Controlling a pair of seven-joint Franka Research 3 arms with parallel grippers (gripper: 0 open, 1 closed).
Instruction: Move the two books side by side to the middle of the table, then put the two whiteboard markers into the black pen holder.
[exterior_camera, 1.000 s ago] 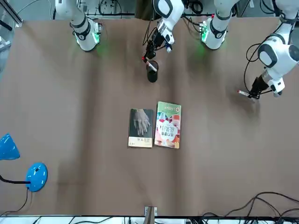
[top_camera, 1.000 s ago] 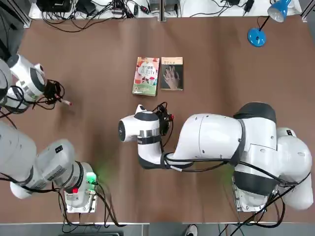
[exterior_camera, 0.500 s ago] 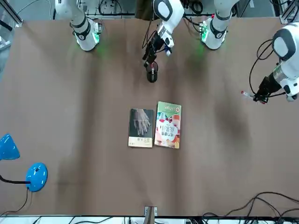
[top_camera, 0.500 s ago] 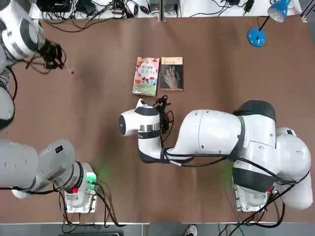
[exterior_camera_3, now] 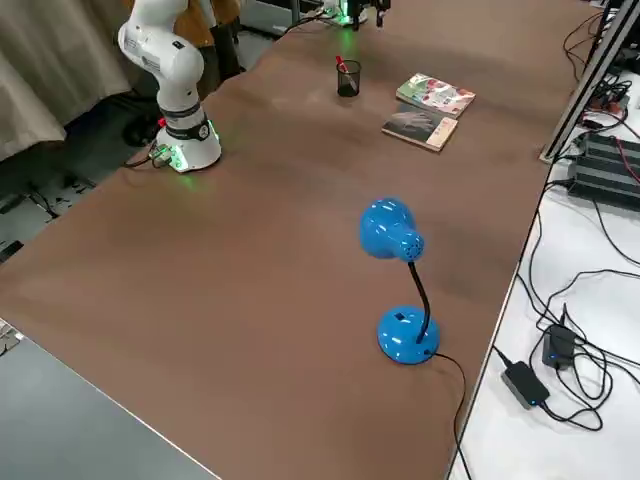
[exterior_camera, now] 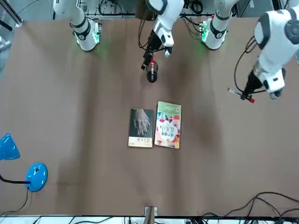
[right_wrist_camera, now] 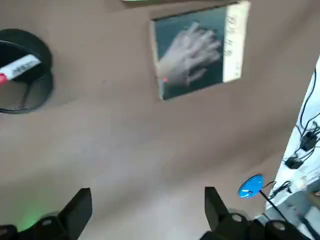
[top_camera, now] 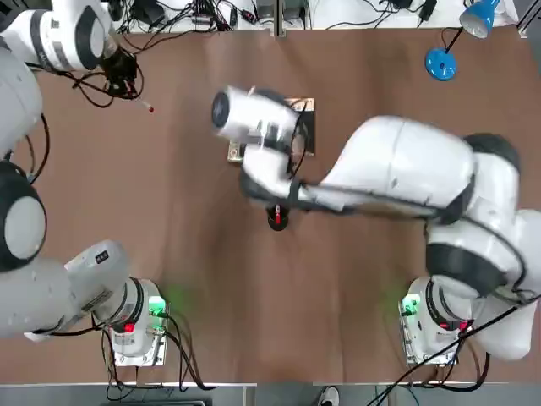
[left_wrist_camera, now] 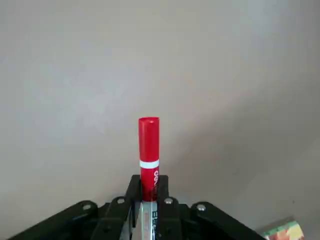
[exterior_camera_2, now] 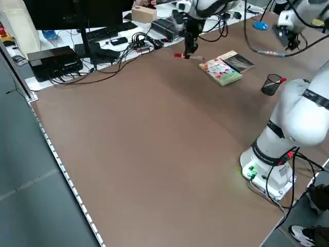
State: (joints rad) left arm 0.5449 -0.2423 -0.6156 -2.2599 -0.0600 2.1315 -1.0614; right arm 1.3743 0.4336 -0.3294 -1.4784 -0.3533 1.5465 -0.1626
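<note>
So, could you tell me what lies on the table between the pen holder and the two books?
Nothing: in the front view the stretch of table between the black pen holder and the two books is bare brown tabletop.

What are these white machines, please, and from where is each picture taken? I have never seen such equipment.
They are two robot arms, bolted side by side at a brown table. One camera looks down from overhead, one faces the robot from across the table, two look from the sides, and one sits on each wrist.

In the middle lie two books together: a colourful book and a dark grey book. Near them stands a black pen holder with one whiteboard marker already inside. A blue desk lamp stands in a corner.

The left gripper has its jaws shut on the second marker, held above the table. The right gripper, jaws open and empty, is above the holder.
</note>
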